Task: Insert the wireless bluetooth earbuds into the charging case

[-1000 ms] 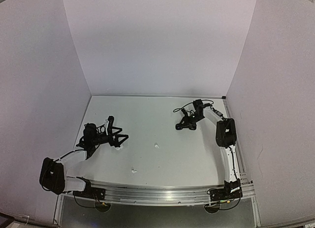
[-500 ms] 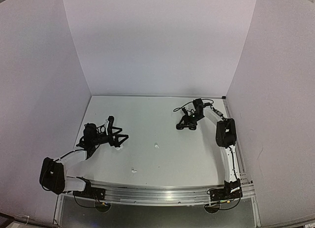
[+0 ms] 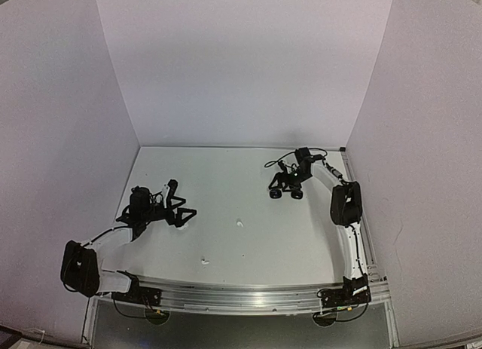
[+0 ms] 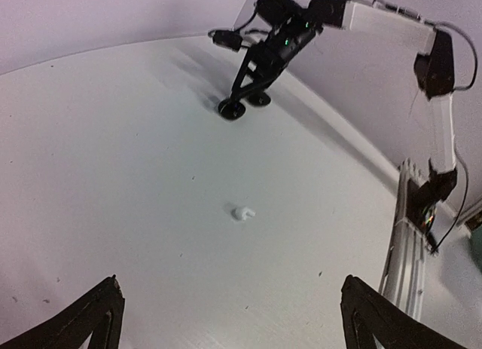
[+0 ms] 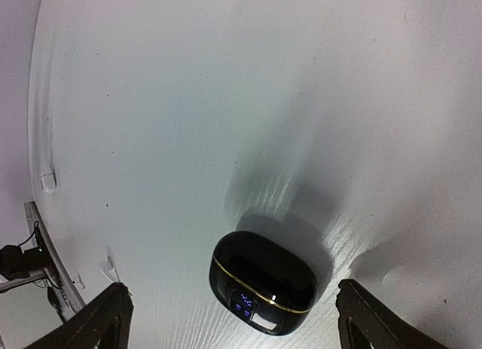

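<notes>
Near edge of the table (image 3: 248, 168): both arm bases sit on the rail (image 3: 241, 296). Just past the rail, left of centre, the near white earbud (image 3: 203, 260) lies loose on the surface with nothing touching it. Further in, around mid-table, lies the second white earbud (image 3: 239, 223), also on its own. The left gripper (image 4: 230, 289) is left of that bud, low over the table and aimed toward it. Its fingers are spread wide with nothing between them, and the bud is well ahead of the fingertips. Further back on the right side, the right gripper (image 5: 232, 287) angles down at the table. It is released, fingers wide apart, straddling the black charging case (image 5: 263, 283). The case rests on the table between the two fingers with a gap on each side, so neither finger touches it in the right wrist view. Whether the fingertips reach the table surface is unclear. The case is glossy, rounded and pebble-like, with a thin gold seam line and small blue lights on its front face, and the lid looks closed. In the overhead view the case is lost among the dark gripper parts. Both white earbuds lie well apart from the case, nearer the rail than it is.
</notes>
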### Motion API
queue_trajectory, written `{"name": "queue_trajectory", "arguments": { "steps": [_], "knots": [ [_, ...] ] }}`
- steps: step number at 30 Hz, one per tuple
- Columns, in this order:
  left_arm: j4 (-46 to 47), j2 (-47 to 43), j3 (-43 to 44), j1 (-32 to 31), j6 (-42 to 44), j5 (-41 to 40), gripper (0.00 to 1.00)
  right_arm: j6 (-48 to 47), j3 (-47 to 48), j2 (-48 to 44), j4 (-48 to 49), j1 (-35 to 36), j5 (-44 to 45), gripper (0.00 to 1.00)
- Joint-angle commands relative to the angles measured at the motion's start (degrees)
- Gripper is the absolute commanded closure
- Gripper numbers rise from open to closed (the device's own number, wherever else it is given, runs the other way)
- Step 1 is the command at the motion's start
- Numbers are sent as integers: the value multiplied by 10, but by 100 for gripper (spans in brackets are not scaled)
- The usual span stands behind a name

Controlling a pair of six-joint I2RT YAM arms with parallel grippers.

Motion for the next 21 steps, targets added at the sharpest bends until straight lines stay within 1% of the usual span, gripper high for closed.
{"name": "queue_trajectory", "arguments": {
  "steps": [1, 5, 7, 12, 16, 19, 21],
  "knots": [
    [-200, 1, 61, 8, 161, -45, 0, -9, 38, -55, -11, 9, 25, 8],
    [-324, 11, 94, 13, 256, -113, 0, -11, 53, -83, -10, 14, 27, 7],
    [-362, 22, 107, 16, 292, -136, 0, -14, 61, -101, -8, 19, 26, 6],
    [-447, 71, 134, 17, 385, -155, 2, -15, 86, -137, -8, 36, 15, 6],
    [-480, 139, 173, 22, 435, -185, 7, -37, 56, -191, -2, 54, 25, 6],
    [-476, 176, 191, 22, 463, -197, 7, -53, 15, -232, 5, 77, 55, 6],
    [-463, 195, 191, 22, 492, -201, 6, -43, -13, -257, 8, 79, 67, 6]
  ]
}}
